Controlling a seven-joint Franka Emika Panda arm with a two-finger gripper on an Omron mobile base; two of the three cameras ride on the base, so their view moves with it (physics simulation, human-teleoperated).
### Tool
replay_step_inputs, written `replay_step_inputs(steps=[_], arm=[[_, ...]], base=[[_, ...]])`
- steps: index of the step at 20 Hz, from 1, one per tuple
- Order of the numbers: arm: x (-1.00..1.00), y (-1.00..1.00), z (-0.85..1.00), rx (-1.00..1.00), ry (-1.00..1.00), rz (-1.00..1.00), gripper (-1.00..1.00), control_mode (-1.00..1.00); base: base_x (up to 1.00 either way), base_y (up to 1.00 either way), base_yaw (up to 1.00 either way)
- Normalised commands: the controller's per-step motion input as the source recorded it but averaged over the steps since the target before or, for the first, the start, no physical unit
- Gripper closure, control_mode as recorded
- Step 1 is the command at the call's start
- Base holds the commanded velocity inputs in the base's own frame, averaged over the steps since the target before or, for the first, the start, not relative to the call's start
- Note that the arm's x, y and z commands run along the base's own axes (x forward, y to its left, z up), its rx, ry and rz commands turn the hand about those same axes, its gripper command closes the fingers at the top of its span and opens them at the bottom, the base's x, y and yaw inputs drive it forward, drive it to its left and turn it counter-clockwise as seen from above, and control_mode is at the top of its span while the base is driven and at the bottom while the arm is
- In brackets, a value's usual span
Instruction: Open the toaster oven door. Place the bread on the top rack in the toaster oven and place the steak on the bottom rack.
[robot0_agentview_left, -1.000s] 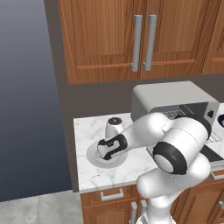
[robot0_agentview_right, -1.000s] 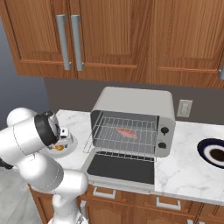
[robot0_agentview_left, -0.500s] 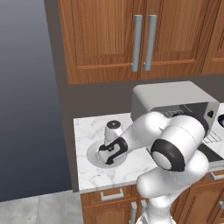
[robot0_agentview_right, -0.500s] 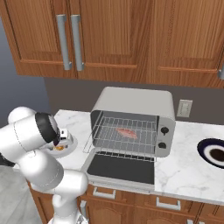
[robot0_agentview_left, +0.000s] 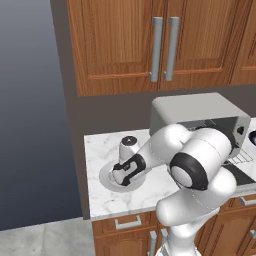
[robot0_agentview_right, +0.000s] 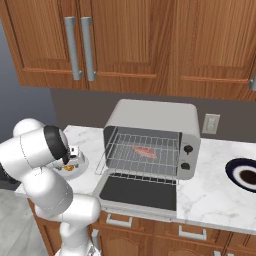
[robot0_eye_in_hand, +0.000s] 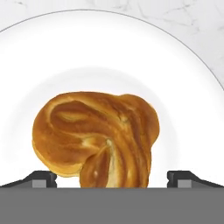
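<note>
The golden-brown bread (robot0_eye_in_hand: 96, 135) lies on a white plate (robot0_eye_in_hand: 183, 65) at the left end of the counter. My gripper (robot0_eye_in_hand: 112, 178) hangs just above it, open, with one fingertip on each side of the bread and not touching it. From the left base view the gripper (robot0_agentview_left: 121, 176) points down into the plate (robot0_agentview_left: 106, 181). The toaster oven (robot0_agentview_right: 155, 112) stands to the right with its door (robot0_agentview_right: 137, 192) folded down flat. The pinkish steak (robot0_agentview_right: 145, 151) rests on a wire rack inside.
A dark round dish (robot0_agentview_right: 245, 172) sits at the counter's far right. A wall outlet (robot0_agentview_right: 210, 123) is just right of the oven. Wooden cabinets (robot0_agentview_left: 150, 45) hang overhead. The counter ends just left of the plate.
The gripper has sunk a little closer to the bread on the plate. Its jaws stay open; the oven and steak are unchanged.
</note>
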Motion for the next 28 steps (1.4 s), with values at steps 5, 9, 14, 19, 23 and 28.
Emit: replay_step_inputs(steps=[5,9,14,19,23,28], arm=[[0.00,0.00,0.00,0.00,0.00,0.00,-1.00,-1.00],[0.00,0.01,0.00,0.00,0.00,0.00,-1.00,-1.00],[0.00,0.01,0.00,0.00,0.00,0.03,-1.00,-1.00],[0.00,0.04,-0.01,0.00,0.00,0.06,-1.00,-1.00],[0.00,0.06,-0.01,0.00,0.00,0.10,1.00,-1.00],[0.00,0.03,-0.01,0.00,0.00,0.05,1.00,-1.00]], base=[[0.00,0.00,0.00],[0.00,0.00,0.00],[0.00,0.00,0.00],[0.00,0.00,0.00],[0.00,0.00,0.00],[0.00,0.00,0.00]])
